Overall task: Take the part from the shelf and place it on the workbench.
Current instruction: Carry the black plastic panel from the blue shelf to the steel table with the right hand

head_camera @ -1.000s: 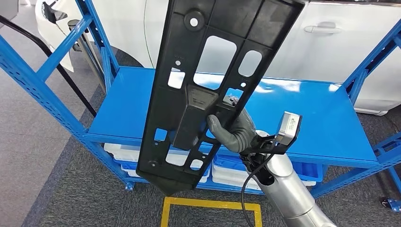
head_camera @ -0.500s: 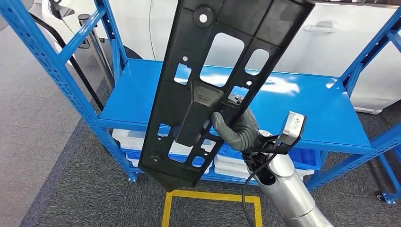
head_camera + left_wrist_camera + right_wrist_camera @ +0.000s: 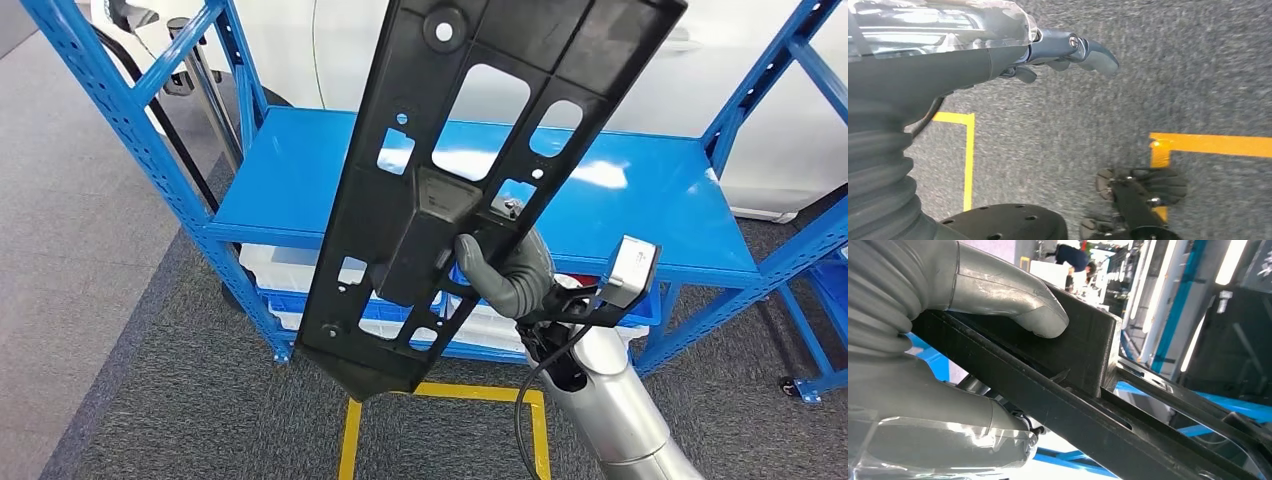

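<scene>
Head view first: the whole scene has slid compared with a second ago, the blue shelf (image 3: 640,215) sitting a bit differently in frame and more of its right upright showing, so that's the camera and robot turning or stepping, not the rack moving. The black part (image 3: 440,190) is off the shelf, held up high and tilted in front of the chest, and the right hand (image 3: 505,275) is wrapped around its raised middle block just like it was a moment back, so the grip looks steady. No workbench anywhere yet, so I'd say pickup is done and the carry is only starting. Left wrist view: left hand (image 3: 1068,50) hangs over grey carpet with yellow floor tape (image 3: 1208,145), fingers open and extended with nothing in them as far as I can see. Right wrist view: up close, the thumb (image 3: 1008,295) presses flat on the block of the part while the fingers clamp from the other side.
</scene>
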Motion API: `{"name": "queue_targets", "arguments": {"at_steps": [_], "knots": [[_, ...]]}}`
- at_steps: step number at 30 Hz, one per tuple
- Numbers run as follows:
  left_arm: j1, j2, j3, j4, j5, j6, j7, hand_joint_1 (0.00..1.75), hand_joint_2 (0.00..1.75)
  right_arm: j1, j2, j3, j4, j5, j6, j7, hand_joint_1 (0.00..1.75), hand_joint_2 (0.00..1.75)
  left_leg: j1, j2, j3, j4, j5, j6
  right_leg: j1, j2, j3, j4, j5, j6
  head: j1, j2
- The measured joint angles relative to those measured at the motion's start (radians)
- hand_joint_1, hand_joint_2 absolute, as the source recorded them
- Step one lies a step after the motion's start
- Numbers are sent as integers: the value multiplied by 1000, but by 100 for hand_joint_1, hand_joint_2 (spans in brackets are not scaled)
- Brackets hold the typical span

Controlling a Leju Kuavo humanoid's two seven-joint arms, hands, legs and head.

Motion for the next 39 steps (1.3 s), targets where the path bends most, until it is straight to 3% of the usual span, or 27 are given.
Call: {"name": "queue_targets", "arguments": {"at_steps": [2,4,5,7,8,9,10,12,14,15,17,19,20,21,22,23,25,26,28,30,31,32,34,35,36,37,39], "knots": [[3,0,1,0,0,2,1,0,175,2,4,0,-1,0,2,1,175,175,1,1,-23,70,-85,-8,-6,-4,-21,-9,28,-10,0,0],[3,1,2,0,0,3,2,0,175,4,7,0,-3,0,2,2,175,175,3,1,-51,196,-177,-16,-6,-5,-51,-8,51,-12,0,0],[2,1,2,0,-1,3,2,0,175,5,8,0,-3,0,3,3,175,175,4,1,-55,248,-190,-20,-6,-6,-68,-5,62,-12,0,0],[3,2,2,0,-2,3,2,0,175,8,9,0,-3,0,3,3,175,175,6,1,-20,263,-147,-25,-7,-7,-105,5,83,-7,0,0],[3,3,2,0,-2,3,2,0,175,9,9,0,-4,0,3,4,175,175,7,1,20,222,-115,-26,-9,-8,-122,12,92,-4,0,0],[2,3,2,0,-3,3,2,0,175,10,10,0,-5,0,3,4,175,175,8,1,70,155,-105,-27,-9,-8,-138,20,99,1,0,0],[1,3,2,0,-3,3,2,0,175,10,10,0,-8,0,3,4,175,175,7,0,120,80,-113,-24,-9,-8,-151,28,106,6,0,0],[0,4,2,0,-5,4,2,0,175,11,10,-2,-15,0,4,4,175,175,3,-2,173,-12,-142,-14,-9,-9,-161,33,122,17,0,0],[1,4,2,0,-7,4,1,0,175,13,10,-2,-18,0,5,4,175,175,1,-2,170,-25,-131,0,-9,-8,-164,26,140,28,0,0],[1,4,2,0,-7,4,1,0,175,14,10,-3,-19,0,6,4,175,175,2,0,163,-29,-121,7,-10,-6,-170,29,131,34,0,0],[0,5,3,0,-8,5,2,0,175,16,10,-5,-20,-1,6,4,175,175,5,5,140,-33,-93,22,-14,-2,-195,89,58,46,0,0],[-1,5,3,0,-8,5,2,0,175,17,10,-7,-20,-2,5,5,175,175,6,7,110,-32,-71,27,-18,0,-228,223,-41,56,0,0],[0,5,3,0,-7,5,3,0,175,19,10,-7,-20,-4,6,5,175,175,6,8,97,-29,-63,26,-20,0,-236,281,-63,59,0,0],[1,5,3,0,-5,6,4,0,175,20,10,-7,-19,-6,7,5,175,175,6,8,85,-27,-56,24,-23,0,-230,312,-65,62,0,0],[2,5,3,0,-2,7,4,0,175,20,10,-7,-19,-8,8,5,175,175,7,8,74,-24,-49,22,-25,0,-206,302,-48,63,0,0],[2,5,3,0,0,8,5,0,175,20,10,-7,-19,-11,10,5,175,175,7,8,66,-22,-44,19,-27,0,-164,253,-23,62,0,0],[3,5,4,0,2,11,5,0,175,16,11,-7,-19,-14,12,5,175,175,7,7,53,-19,-34,10,-27,3,-68,109,1,57,0,0],[3,6,5,0,3,13,5,0,175,14,12,-7,-18,-16,12,5,175,175,7,6,48,-18,-29,4,-25,5,-36,54,1,52,0,0],[3,6,8,0,4,16,5,0,175,10,14,-7,-17,-19,13,4,175,175,8,6,41,-21,-14,-10,-17,8,-18,14,-2,38,0,0],[5,6,11,0,4,18,5,0,175,9,16,-7,-15,-21,15,4,175,175,8,5,35,-23,-12,-22,-16,4,-25,10,11,22,0,0],[6,6,12,1,4,18,5,0,175,9,17,-7,-14,-22,16,4,175,175,8,4,29,-8,-31,-26,-18,1,-30,7,18,13,0,0],[6,6,13,1,4,19,5,0,175,8,19,-7,-14,-22,17,4,175,175,8,3,17,28,-65,-29,-19,-3,-36,4,26,4,0,0],[6,6,16,1,4,19,5,0,175,7,22,-6,-13,-23,20,4,175,175,9,4,-19,155,-162,-32,-17,-7,-56,7,41,-8,0,0],[6,6,17,1,4,19,5,0,175,7,23,-6,-12,-24,20,4,175,175,8,4,-34,222,-195,-32,-13,-8,-68,11,48,-10,0,0],[6,7,17,1,3,19,5,0,175,7,24,-6,-11,-24,21,4,175,175,8,4,-38,267,-206,-31,-10,-9,-81,15,55,-12,0,0],[6,7,18,1,3,19,4,0,175,7,25,-6,-10,-24,22,4,175,175,7,4,-26,278,-193,-29,-7,-10,-94,20,63,-13,0,0],[5,7,18,1,2,19,3,0,175,7,26,-6,-10,-24,23,4,175,175,5,3,47,196,-137,-19,-2,-9,-122,30,79,-12,0,0]]}}
